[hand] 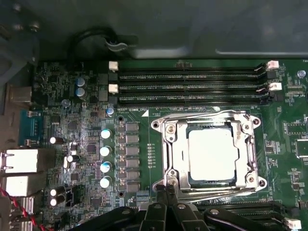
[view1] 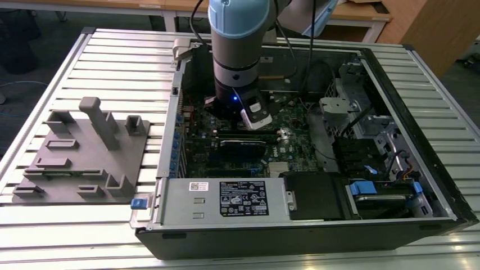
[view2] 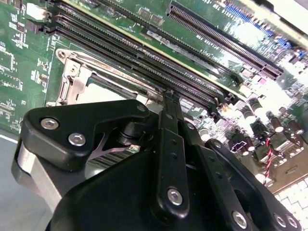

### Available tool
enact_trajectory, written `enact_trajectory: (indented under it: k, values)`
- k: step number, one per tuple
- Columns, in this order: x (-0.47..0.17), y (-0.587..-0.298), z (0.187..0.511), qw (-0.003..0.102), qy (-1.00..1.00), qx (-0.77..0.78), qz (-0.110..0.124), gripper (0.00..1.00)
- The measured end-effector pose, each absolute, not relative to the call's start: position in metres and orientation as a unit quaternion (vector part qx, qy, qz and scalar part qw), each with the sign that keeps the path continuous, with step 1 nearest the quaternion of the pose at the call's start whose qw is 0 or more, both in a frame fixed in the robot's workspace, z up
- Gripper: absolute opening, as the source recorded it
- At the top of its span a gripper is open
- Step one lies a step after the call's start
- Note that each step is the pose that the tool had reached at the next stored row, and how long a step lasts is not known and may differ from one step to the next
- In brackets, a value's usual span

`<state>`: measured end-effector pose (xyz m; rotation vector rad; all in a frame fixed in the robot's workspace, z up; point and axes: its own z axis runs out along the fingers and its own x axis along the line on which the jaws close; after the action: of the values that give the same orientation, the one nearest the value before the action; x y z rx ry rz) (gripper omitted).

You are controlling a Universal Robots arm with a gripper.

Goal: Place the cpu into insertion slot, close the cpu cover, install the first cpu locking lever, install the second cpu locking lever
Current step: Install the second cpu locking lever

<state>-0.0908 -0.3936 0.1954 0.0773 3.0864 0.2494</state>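
The robot arm's black gripper [hand: 166,190] is lowered into the open black tower computer case [view1: 420,219], which lies on its side on the ribbed, silver metal tabletop [view1: 112,50]. In the first wrist view the jaws are pressed together into a narrow tip that sits at the edge of the insertion slot [hand: 169,144], a square socket with a silvery metal rim set into the green circuit board [hand: 130,82]. The tip meets the socket frame at the corner nearest the gripper body, apparently touching the thin metal wire of a cpu locking lever [hand: 211,193] that runs along that side; whether anything is pinched cannot be told. The cpu [hand: 211,154], a small flat square chip with a pale, dull metal face, lies seated in the insertion slot, just beyond the jaw tip. The cpu cover [hand: 246,149], a thin silvery frame plate with a large window cut-out, lies flat over the chip and frames its face. Long narrow black memory slots [hand: 192,86] with white end clips run parallel beside the socket on the far side from the gripper. In the exterior view a grey moulded fixture tray [view1: 82,157] with upright posts rests on the tabletop, to the exterior view's left of the case.
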Motion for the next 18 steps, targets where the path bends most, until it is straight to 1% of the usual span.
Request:
enact_trajectory:
  k: [6,14,18]
  values:
    - [-0.0924,-0.3945,0.1955,0.021,0.996,0.025,0.087,0.10]
    - [-0.0968,-0.3953,0.1923,0.021,0.996,0.025,0.088,0.10]
    - [-0.0968,-0.3952,0.1974,0.021,0.996,0.025,0.088,0.10]
